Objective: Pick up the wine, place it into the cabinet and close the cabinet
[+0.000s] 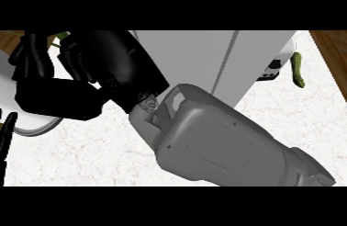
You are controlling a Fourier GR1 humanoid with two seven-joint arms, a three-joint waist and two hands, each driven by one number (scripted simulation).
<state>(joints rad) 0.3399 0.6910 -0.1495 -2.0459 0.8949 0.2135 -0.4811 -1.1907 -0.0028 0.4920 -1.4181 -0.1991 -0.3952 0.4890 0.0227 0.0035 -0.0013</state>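
Your view is mostly being blocked by the right forearm (224, 147), which is crossing the frame from the lower right toward the upper left and covering much of the white marbled desk (298, 124). The right hand (68, 78) is filling the upper left as one dark mass; you are seeing its fingers (34, 55) bunched together, but whether they are curling round anything cannot be told. The wine is not showing anywhere you can make out. Behind the arm, the grey cabinet (210, 59) is standing with a vertical seam, its base hidden. A green object (297, 71) and a white and black item (274, 70) are lying right of it. A plate rim (37, 127) is peeking out at left. No writing is readable.
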